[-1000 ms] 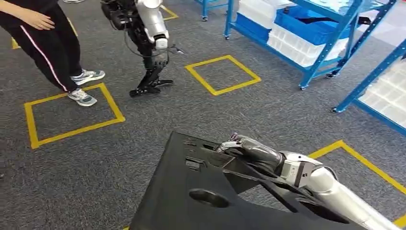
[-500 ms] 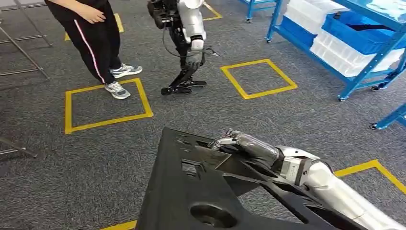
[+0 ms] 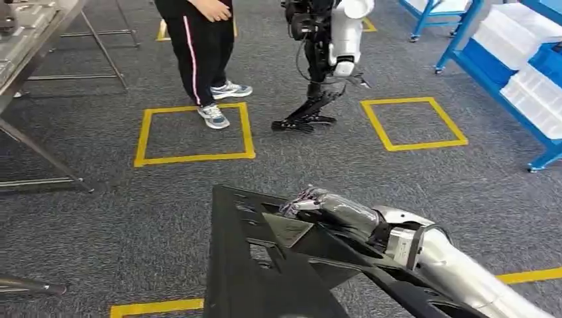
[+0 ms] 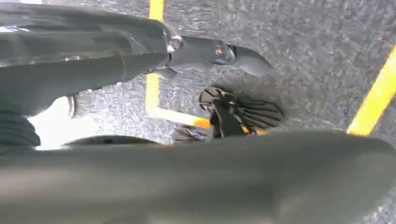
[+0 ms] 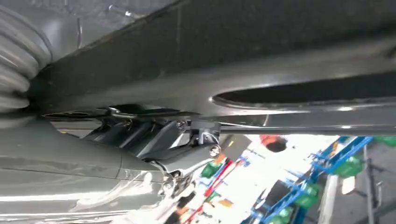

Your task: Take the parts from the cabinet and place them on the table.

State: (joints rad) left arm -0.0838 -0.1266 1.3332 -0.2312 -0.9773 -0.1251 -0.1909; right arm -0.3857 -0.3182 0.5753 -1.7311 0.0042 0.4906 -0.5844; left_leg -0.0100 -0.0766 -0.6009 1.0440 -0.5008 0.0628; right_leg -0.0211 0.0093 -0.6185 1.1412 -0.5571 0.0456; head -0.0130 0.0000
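1. Resting low in the head view, a large black panel (image 3: 265,265) with cut-out openings is carried flat above the grey carpet (image 3: 166,205), tilted slightly away from the robot.
2. The right robot hand (image 3: 318,202) lies on the panel's upper face near its far edge, dark fingers curled down over a raised ridge and gripping it; the silver right arm (image 3: 457,278) comes in from the lower right.
3. In the right wrist view the panel's dark underside (image 5: 261,51) runs just beside the ribbed wrist cover (image 5: 18,60).
4. In the left wrist view a broad blurred grey shape, likely the panel's edge, lies near the left robot hand (image 4: 219,53). One finger reaches out over the carpet. I cannot tell whether this hand grips the panel or is apart from it.
5. Yellow tape squares (image 3: 192,136) mark the carpet ahead of the panel.
6. A person (image 3: 199,46) in dark trousers with a pale side stripe stands at the far edge of one tape square, in grey trainers.
7. Just to the right of the person stands another robot (image 3: 331,53), silver and black, its dark foot on the carpet.
8. A metal-legged surface (image 3: 33,40) sits at the far left.
9. Blue racks (image 3: 504,59) holding white trays stand at the far right, well apart from the panel.
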